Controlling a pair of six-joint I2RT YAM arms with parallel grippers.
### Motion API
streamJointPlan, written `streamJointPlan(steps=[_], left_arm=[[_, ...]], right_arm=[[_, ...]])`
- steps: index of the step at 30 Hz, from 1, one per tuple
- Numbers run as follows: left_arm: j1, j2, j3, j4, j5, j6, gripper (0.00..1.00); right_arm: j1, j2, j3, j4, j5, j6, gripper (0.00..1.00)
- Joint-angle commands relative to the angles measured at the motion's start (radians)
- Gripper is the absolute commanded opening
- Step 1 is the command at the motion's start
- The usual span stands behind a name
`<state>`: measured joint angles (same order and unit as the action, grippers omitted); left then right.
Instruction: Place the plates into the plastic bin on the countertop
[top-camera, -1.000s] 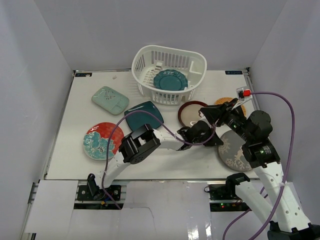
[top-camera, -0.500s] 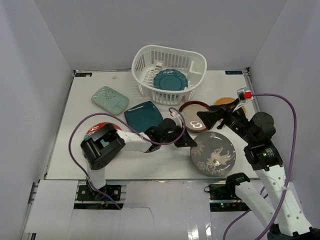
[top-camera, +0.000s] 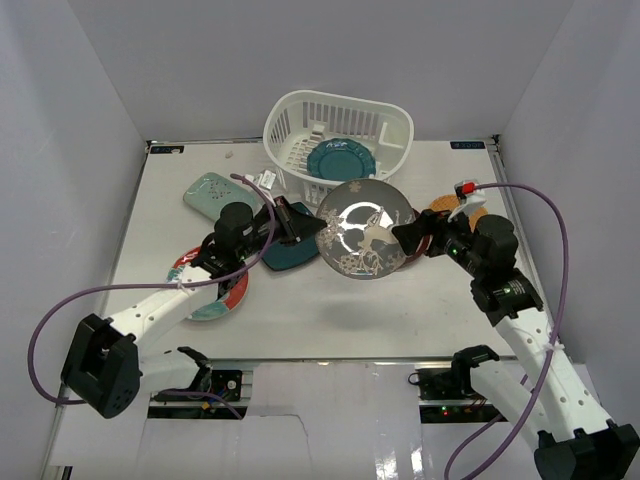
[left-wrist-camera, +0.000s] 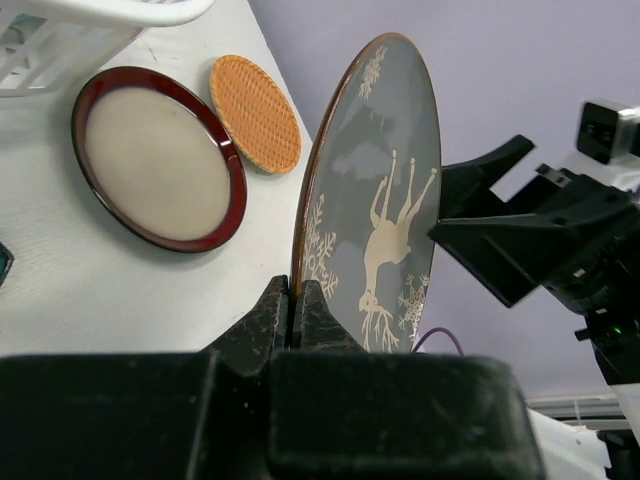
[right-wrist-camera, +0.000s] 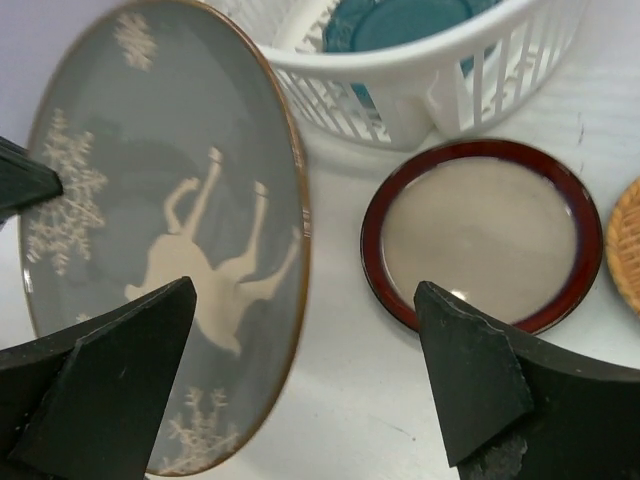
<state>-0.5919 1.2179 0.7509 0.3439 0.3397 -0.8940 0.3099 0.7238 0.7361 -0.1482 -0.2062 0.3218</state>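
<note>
1. The grey plate (top-camera: 365, 242) has left the right side of the table (top-camera: 300, 320), where it lay flat a second ago. It is now raised on edge just in front of the white basket (top-camera: 338, 135), and from above it covers most of the brown-rimmed plate (left-wrist-camera: 155, 155).
2. The left arm (top-camera: 160, 310), stretched far right a second ago, has swung back left. The left gripper (top-camera: 292, 224), pinched on the plate's rim, now hangs over the dark teal square plate (top-camera: 285, 255).
3. That arm now crosses the red-and-teal plate (top-camera: 215, 290).
4. The right gripper (top-camera: 410, 238) has spread its fingers wide beside the grey plate's right rim.
</note>
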Motion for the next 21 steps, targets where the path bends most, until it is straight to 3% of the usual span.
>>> streamJointPlan(steps=[1, 3, 4, 6, 7, 9, 10, 12, 15, 16, 17, 19, 20, 21], left_arm=[[0.029, -0.067, 0.016, -0.016, 0.045, 0.036, 0.0], [0.049, -0.07, 0.022, -0.008, 0.067, 0.041, 0.0], [0.055, -0.07, 0.025, -0.003, 0.073, 0.043, 0.0], [0.067, -0.07, 0.034, -0.003, 0.081, 0.049, 0.0], [0.069, -0.069, 0.039, -0.009, 0.078, 0.055, 0.0], [0.072, -0.073, 0.05, -0.04, 0.061, 0.075, 0.0], [0.07, -0.081, 0.05, -0.048, 0.052, 0.09, 0.0], [0.07, -0.112, 0.05, -0.087, 0.013, 0.116, 0.02], [0.072, -0.152, 0.053, -0.15, -0.027, 0.162, 0.18], [0.072, -0.179, 0.059, -0.163, -0.037, 0.173, 0.4], [0.07, -0.193, 0.067, -0.184, -0.041, 0.199, 0.54], [0.07, -0.23, 0.117, -0.284, -0.06, 0.239, 0.74], [0.07, -0.242, 0.136, -0.324, -0.074, 0.263, 0.92], [0.07, -0.257, 0.151, -0.409, -0.091, 0.315, 0.98]], right_arm=[[0.0, 0.028, -0.035, 0.059, -0.005, -0.003, 0.96], [-0.002, 0.064, -0.059, 0.119, -0.103, 0.037, 1.0], [0.0, 0.08, -0.081, 0.133, -0.163, 0.051, 0.93], [0.0, 0.115, -0.107, 0.209, -0.214, 0.098, 0.76], [0.0, 0.12, -0.122, 0.238, -0.234, 0.118, 0.57], [0.0, 0.123, -0.164, 0.332, -0.259, 0.183, 0.35], [-0.002, 0.127, -0.173, 0.358, -0.266, 0.201, 0.18], [-0.002, 0.138, -0.178, 0.413, -0.268, 0.244, 0.08], [0.0, 0.184, -0.149, 0.458, -0.286, 0.289, 0.08], [-0.002, 0.21, -0.138, 0.501, -0.298, 0.304, 0.08], [-0.002, 0.226, -0.126, 0.527, -0.303, 0.319, 0.08], [-0.002, 0.285, -0.061, 0.571, -0.286, 0.347, 0.08], [0.0, 0.308, -0.035, 0.585, -0.28, 0.353, 0.08], [0.0, 0.333, 0.027, 0.598, -0.272, 0.356, 0.08]])
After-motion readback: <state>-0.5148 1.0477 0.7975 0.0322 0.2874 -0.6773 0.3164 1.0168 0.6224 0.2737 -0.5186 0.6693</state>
